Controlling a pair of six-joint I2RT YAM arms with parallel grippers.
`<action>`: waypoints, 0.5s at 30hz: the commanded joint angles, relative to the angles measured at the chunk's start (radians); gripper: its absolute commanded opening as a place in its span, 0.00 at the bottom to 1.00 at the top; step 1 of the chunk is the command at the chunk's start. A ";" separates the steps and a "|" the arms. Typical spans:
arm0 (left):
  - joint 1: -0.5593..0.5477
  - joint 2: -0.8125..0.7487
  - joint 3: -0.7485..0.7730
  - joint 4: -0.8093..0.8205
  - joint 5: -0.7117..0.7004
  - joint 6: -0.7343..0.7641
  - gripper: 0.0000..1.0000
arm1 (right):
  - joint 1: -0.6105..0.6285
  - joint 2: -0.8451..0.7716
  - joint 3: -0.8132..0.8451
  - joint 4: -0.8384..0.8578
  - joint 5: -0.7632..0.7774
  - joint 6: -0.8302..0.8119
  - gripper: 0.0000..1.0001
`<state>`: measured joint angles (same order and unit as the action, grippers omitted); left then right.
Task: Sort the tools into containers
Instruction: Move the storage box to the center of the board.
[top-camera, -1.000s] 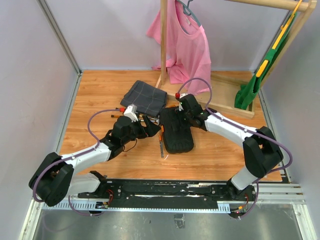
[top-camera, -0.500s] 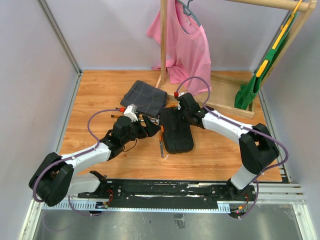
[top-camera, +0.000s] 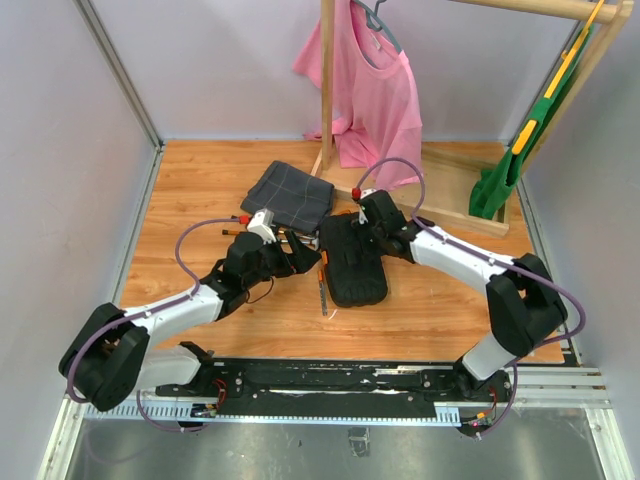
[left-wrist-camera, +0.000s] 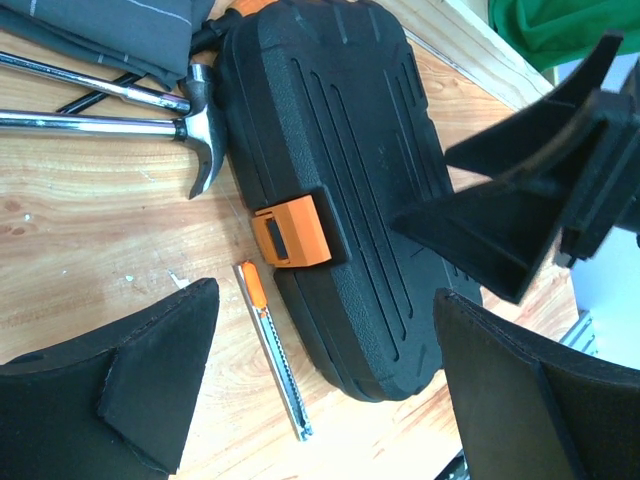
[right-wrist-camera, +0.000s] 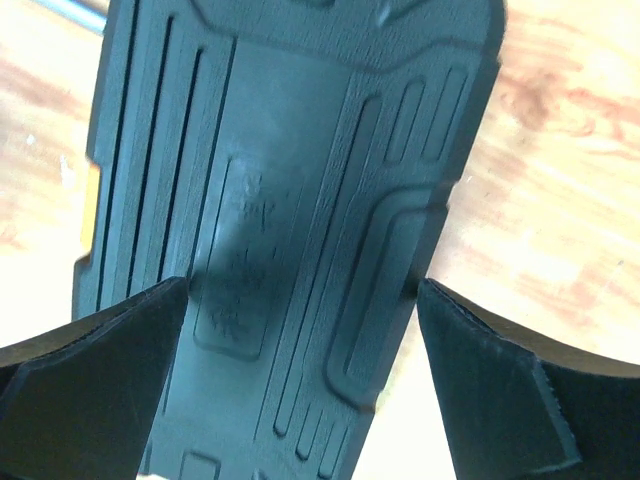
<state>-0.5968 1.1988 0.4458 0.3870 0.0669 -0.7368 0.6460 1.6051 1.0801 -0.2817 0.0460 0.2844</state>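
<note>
Tools lie outside the black case (top-camera: 352, 262), which sits shut at the middle of the table (top-camera: 200, 190) with its orange clasp (left-wrist-camera: 292, 230) fastened. Seen from above, the hammer (left-wrist-camera: 200, 140) rests just beside the case at 10 o'clock, its handle running left in the open, just below the grey cloth (top-camera: 290, 192) at 11 o'clock. A slim orange-ended tool (left-wrist-camera: 275, 350) lies at 8 o'clock. The left claw (left-wrist-camera: 320, 400) hovers at 9 o'clock on the clasp side, spread wide and holding nothing. The right claw (right-wrist-camera: 300, 380) hangs over the case's 12 o'clock end, also spread wide and empty.

Nothing can be sorted until the lid is up. A pull on the clasp with the shell unpinned would probably slide or spin the case, shoving the slim tool or the hammer head aside. The two claws are close together, so they could knock each other. A lid flung open might also land on the hammer.
</note>
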 joint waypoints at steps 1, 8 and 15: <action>0.009 0.014 0.003 0.020 0.013 0.017 0.92 | -0.049 -0.116 -0.085 0.038 -0.114 0.032 0.99; 0.009 0.038 0.022 0.016 0.033 0.022 0.90 | -0.201 -0.184 -0.204 0.158 -0.316 0.096 0.91; 0.009 0.059 0.031 0.022 0.052 0.021 0.88 | -0.248 -0.141 -0.220 0.207 -0.438 0.099 0.83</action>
<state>-0.5968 1.2457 0.4473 0.3870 0.0963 -0.7330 0.4107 1.4387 0.8654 -0.1257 -0.2897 0.3710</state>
